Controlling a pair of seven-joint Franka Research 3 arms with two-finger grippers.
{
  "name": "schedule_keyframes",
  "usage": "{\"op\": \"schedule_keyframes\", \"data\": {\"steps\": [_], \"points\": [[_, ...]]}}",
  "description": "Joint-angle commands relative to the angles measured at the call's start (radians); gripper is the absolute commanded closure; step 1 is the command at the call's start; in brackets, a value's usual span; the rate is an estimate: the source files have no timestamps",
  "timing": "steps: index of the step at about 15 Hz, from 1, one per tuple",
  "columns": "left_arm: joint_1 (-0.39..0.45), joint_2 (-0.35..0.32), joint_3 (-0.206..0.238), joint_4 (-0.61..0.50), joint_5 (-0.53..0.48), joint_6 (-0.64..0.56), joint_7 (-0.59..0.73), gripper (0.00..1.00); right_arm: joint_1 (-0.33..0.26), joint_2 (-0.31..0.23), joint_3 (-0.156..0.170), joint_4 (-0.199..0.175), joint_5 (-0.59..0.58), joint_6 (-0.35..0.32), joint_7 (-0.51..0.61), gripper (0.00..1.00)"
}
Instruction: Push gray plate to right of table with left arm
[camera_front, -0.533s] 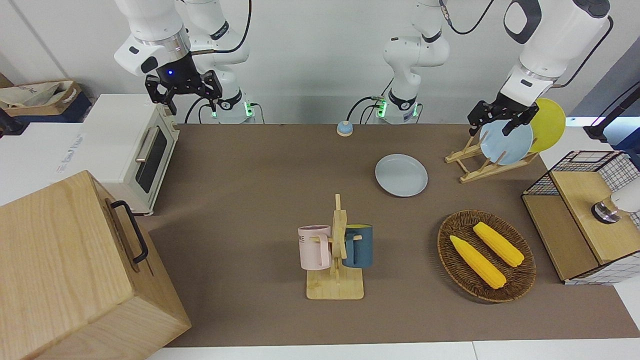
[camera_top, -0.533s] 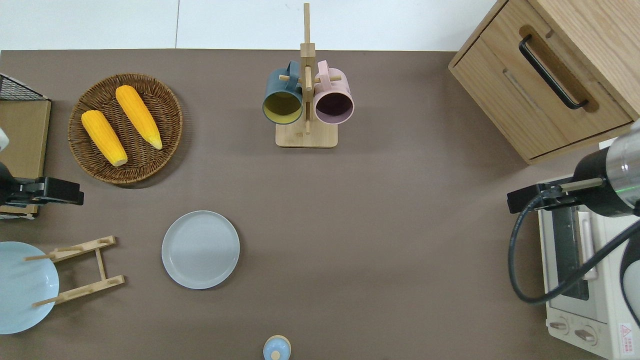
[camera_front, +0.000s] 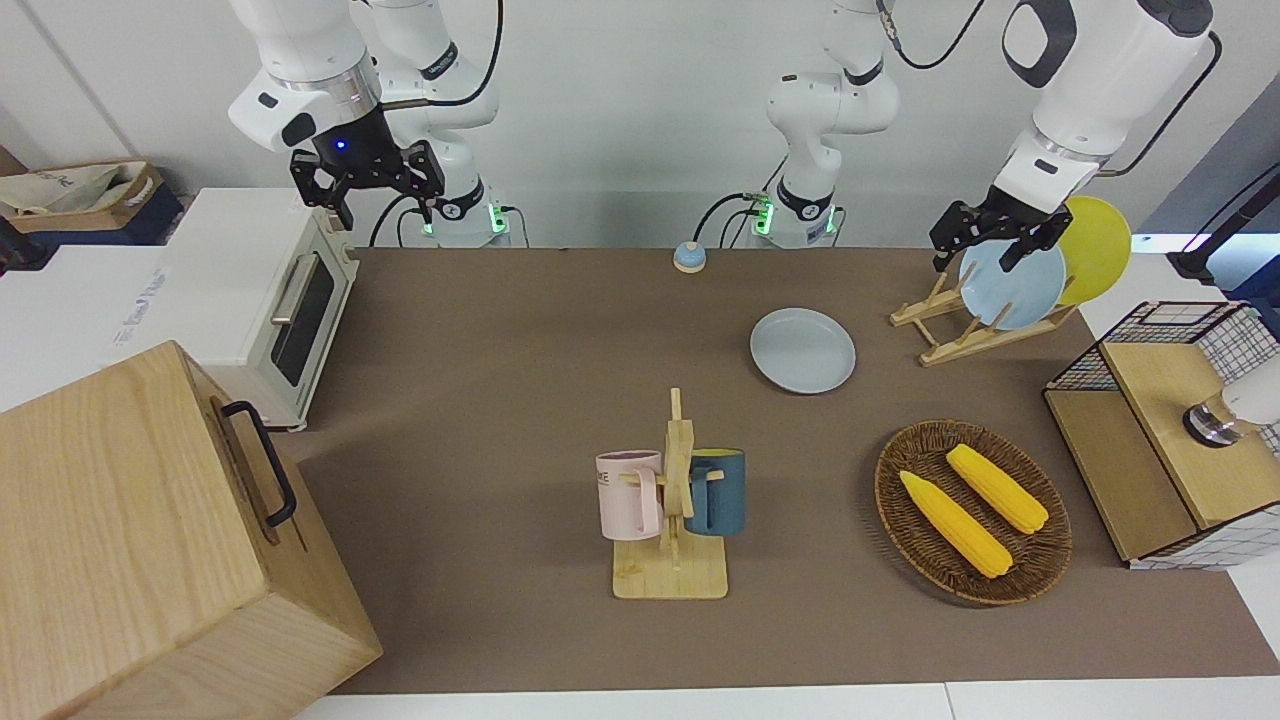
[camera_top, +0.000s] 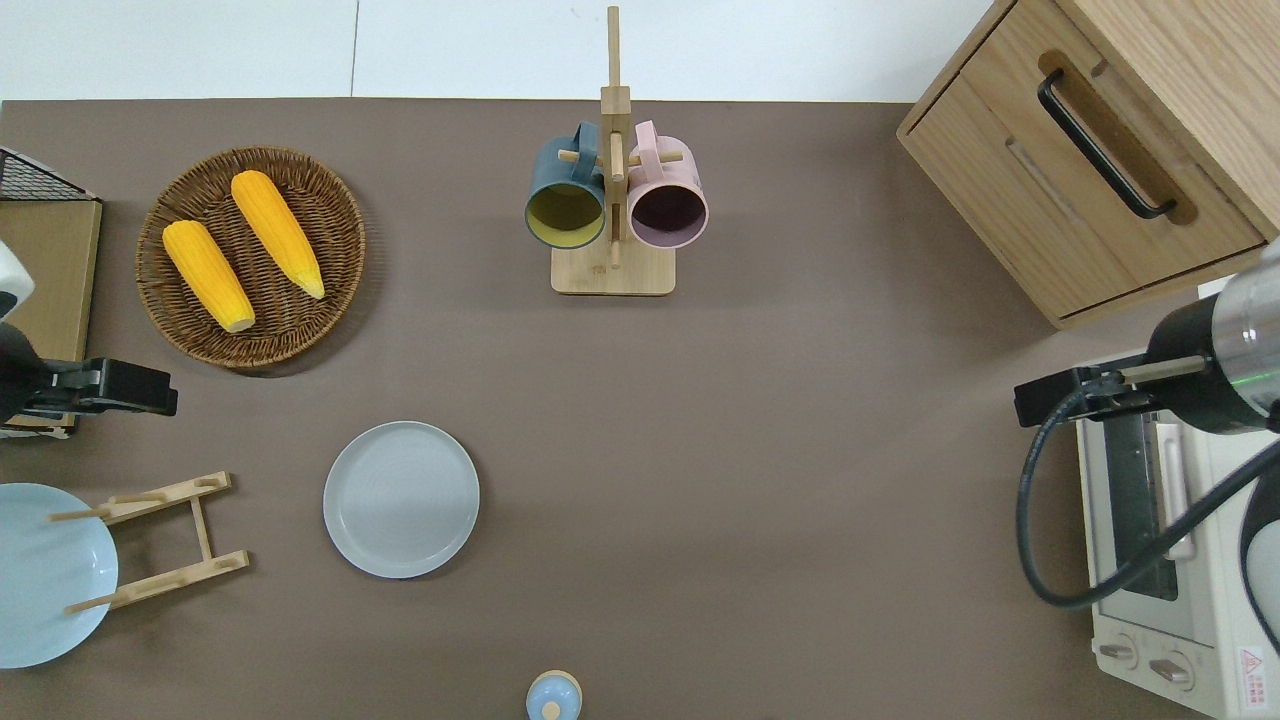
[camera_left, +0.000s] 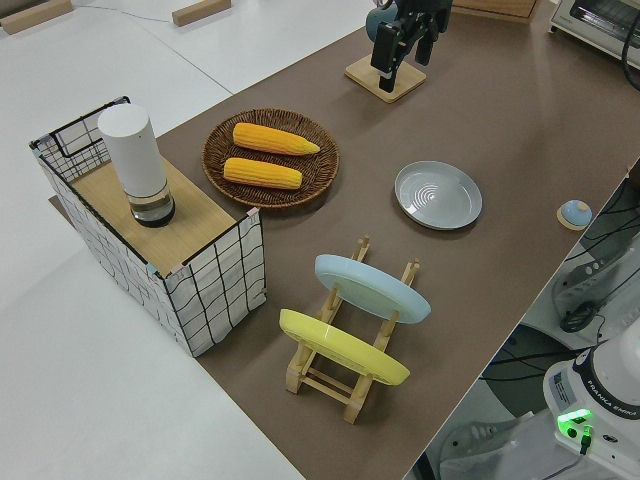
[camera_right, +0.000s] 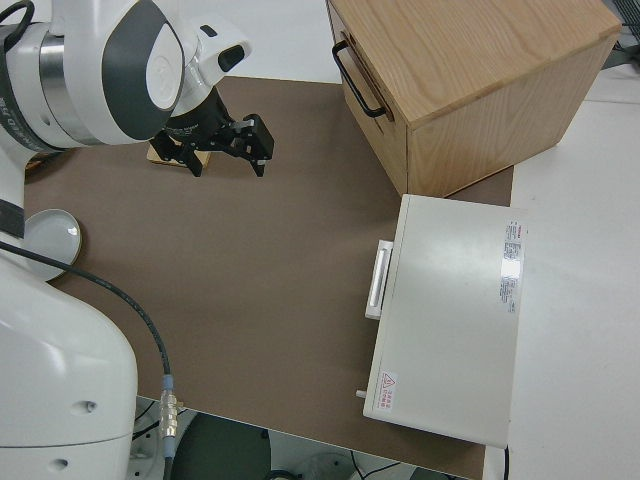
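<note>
Hanging over the table's (camera_top: 760, 420) left-arm end, the left gripper (camera_top: 105, 388) spreads wide, well apart from the gray plate (camera_top: 401, 499).

- The table (camera_front: 500, 330) has a matt brown top that looks smooth.
- The gray plate (camera_front: 803, 350) looks like smooth glazed ceramic with a soft sheen.
- The basket (camera_front: 1040, 555) is rough dark woven wicker; the two corn cobs (camera_front: 955, 523) in it have a bumpy yellow surface.
- The mug rack (camera_front: 672, 560) and the plate rack (camera_front: 950, 335) are pale bare wood.
- The cabinet (camera_front: 120, 540) is light grained wood with a black handle.
- The toaster oven (camera_front: 270, 300) has a smooth cream shell with a dark glass door.
- The left arm (camera_front: 1090, 80) has a glossy white shell, and the left gripper (camera_front: 985, 240) is matt black.
</note>
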Motion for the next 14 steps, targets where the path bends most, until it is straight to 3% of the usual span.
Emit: {"op": "schedule_keyframes", "data": {"steps": [1,14], "points": [[-0.008,-0.004,0.003,-0.004,0.006,-0.023,-0.016,0.01,-0.011,-0.008,0.004,0.001,0.008,-0.012,-0.003,0.017],[-0.011,-0.059,-0.002,-0.129,-0.001,0.035,-0.018,0.01,-0.011,-0.008,0.006,0.001,0.008,-0.012,-0.003,0.017]]}}
